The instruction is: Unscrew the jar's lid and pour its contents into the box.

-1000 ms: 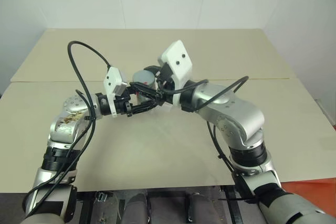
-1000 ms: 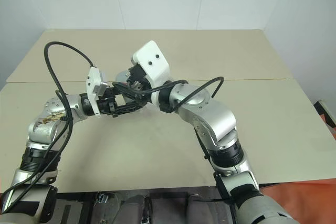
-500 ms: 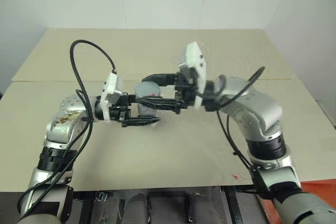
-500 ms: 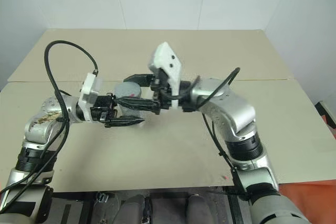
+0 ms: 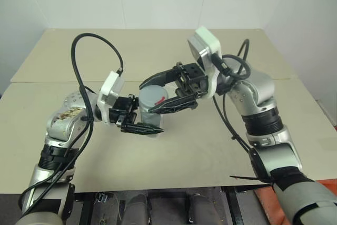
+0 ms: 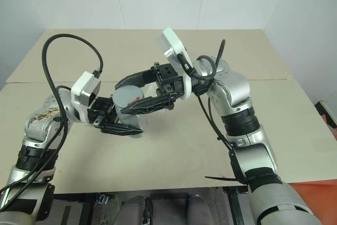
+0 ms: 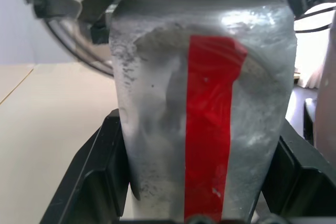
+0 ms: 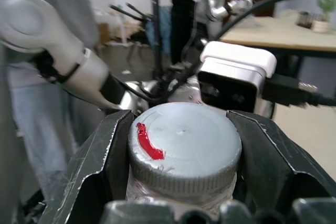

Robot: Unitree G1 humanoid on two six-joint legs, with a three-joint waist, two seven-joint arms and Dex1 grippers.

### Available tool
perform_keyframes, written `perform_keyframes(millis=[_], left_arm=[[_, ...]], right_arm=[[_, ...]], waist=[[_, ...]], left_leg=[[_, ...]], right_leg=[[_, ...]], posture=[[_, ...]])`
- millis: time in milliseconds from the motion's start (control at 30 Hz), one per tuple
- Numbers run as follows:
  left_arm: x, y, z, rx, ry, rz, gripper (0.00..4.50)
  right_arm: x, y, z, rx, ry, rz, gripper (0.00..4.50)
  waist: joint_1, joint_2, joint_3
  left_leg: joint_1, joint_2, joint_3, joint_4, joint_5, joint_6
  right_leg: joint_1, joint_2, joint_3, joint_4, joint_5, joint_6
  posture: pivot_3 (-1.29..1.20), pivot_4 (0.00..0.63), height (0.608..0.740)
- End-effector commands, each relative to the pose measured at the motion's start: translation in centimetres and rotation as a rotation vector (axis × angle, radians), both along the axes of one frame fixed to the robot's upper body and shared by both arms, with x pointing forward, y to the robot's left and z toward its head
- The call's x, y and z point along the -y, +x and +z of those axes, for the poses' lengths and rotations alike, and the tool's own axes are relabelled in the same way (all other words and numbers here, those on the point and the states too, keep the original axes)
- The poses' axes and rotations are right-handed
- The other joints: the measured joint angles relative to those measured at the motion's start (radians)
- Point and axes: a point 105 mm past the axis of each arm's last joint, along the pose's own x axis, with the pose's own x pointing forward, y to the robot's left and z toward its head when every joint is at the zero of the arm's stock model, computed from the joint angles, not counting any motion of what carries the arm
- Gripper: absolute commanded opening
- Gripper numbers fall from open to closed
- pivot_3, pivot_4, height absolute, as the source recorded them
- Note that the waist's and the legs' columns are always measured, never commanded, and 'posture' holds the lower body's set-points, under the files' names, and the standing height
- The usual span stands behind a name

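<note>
The silvery jar [image 5: 151, 117] with its red stripe [image 7: 207, 129] stands upright over the table, and my left gripper [image 5: 149, 116] is shut on its body from the left. One left finger [image 7: 86, 182] presses each side. My right gripper [image 5: 148, 97] reaches in level from the right and is shut on the grey lid [image 8: 184, 148], which sits on the jar's top and carries a red mark. Its black fingers [image 8: 107, 166] clamp the lid's rim on both sides. The box is out of view.
The tan table [image 5: 210, 151] spreads below both arms, with a seam running across its far half. A black cable [image 5: 87, 61] loops up from my left wrist. In the right wrist view people [image 8: 184, 3] stand in the background beyond the table.
Both hands have drawn the jar nearer and slightly higher. My right gripper has closed on the lid. The left wrist also turned.
</note>
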Motion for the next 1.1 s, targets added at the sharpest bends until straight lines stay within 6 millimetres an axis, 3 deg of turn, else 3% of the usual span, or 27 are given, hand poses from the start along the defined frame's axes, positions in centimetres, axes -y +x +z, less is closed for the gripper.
perform_keyframes(millis=[33, 167, 333, 600, 867, 1100], left_arm=[[0.5, -1.0, 1.9, 0.102, -0.041, -0.049, 2.86], [0.3, -1.1, 1.8, 0.101, -0.041, -0.046, 2.86], [0.2, -0.7, 1.7, 0.105, -0.037, -0.025, 2.86], [-1.4, 0.4, 1.4, 0.09, -0.042, 0.106, 2.86], [-3.9, 3.3, 0.2, 0.089, -0.06, 0.433, 2.86], [-3.3, 6.7, 0.0, 0.14, -0.133, 0.764, 2.86]], right_arm=[[-0.9, -0.4, -0.7, 0.009, -0.043, 0.043, 2.82], [-1.1, -0.6, -0.9, 0.011, -0.041, 0.042, 2.82], [-1.2, 0.0, -0.7, 0.018, -0.013, -0.021, 4.46], [0.4, 1.8, 0.1, 0.039, 0.057, -0.23, 4.46], [2.7, 2.9, 0.3, 0.045, 0.131, -0.55, 4.46], [2.9, 4.0, 1.2, 0.04, 0.203, -0.861, 4.46]], waist=[[0.0, 0.0, 0.0], [0.0, 0.0, 0.0], [-0.001, 0.0, 0.0], [0.0, 0.0, 0.0], [0.001, 0.0, 0.0], [0.002, 0.0, 0.0]], left_leg=[[0.0, 0.0, 0.0, 0.0, 0.0, 0.0], [0.0, 0.0, 0.0, 0.0, 0.0, 0.0], [0.0, 0.0, 0.0, 0.0, 0.0, 0.0], [0.0, 0.0, 0.0, 0.0, 0.0, 0.0], [0.0, 0.0, 0.0, 0.0, 0.0, 0.0], [0.0, 0.0, 0.0, 0.0, 0.0, 0.0]], right_leg=[[0.0, 0.0, 0.0, 0.0, 0.0, 0.0], [0.0, 0.0, 0.0, 0.0, 0.0, 0.0], [0.0, 0.0, 0.0, 0.0, 0.0, 0.0], [0.0, 0.0, 0.0, 0.0, 0.0, 0.0], [0.0, -0.001, 0.0, 0.0, 0.0, 0.0], [0.0, -0.001, 0.0, 0.0, 0.0, 0.0]], posture=[[0.0, 0.15, 0.74], [0.0, 0.15, 0.74], [0.0, 0.15, 0.74], [0.0, 0.15, 0.74], [0.0, 0.15, 0.74], [0.0, 0.15, 0.74]])
